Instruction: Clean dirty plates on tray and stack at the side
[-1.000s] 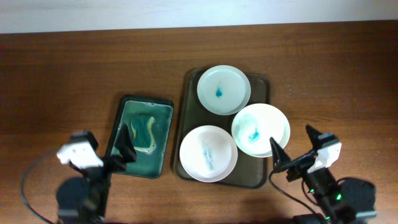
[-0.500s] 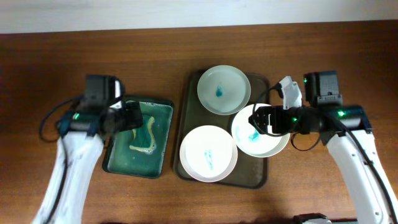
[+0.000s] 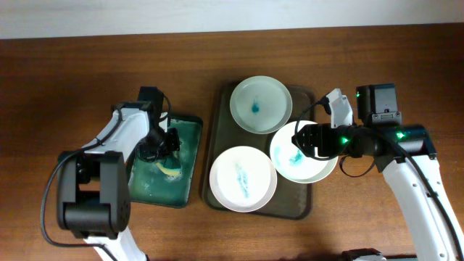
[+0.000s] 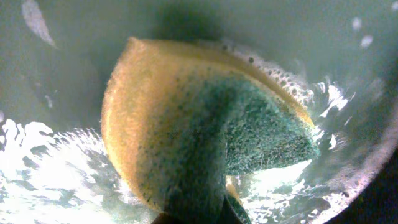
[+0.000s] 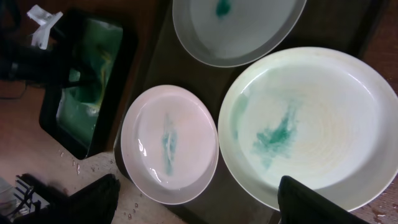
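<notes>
Three white plates lie on the dark tray [image 3: 221, 130]: a far one [image 3: 261, 105], a right one [image 3: 319, 163] and a near one [image 3: 243, 178], each with teal smears. My right gripper [image 3: 303, 140] hovers open over the right plate. In the right wrist view its fingers [image 5: 311, 202] straddle the gap between the near plate [image 5: 169, 143] and the right plate [image 5: 317, 127], touching nothing. My left gripper [image 3: 161, 143] is down in the green basin [image 3: 190, 174], shut on a yellow sponge [image 4: 186, 124] whose green scrub side is folded.
The basin of teal soapy water stands left of the tray, also seen in the right wrist view [image 5: 87, 87]. Bare brown tabletop [image 3: 377, 72] lies right of and behind the tray. The right arm's cable loops near the tray's right rim.
The left gripper has dropped into the basin and shut on the sponge. The right gripper stays over the right plate, its jaws slightly narrower than half a second ago.
</notes>
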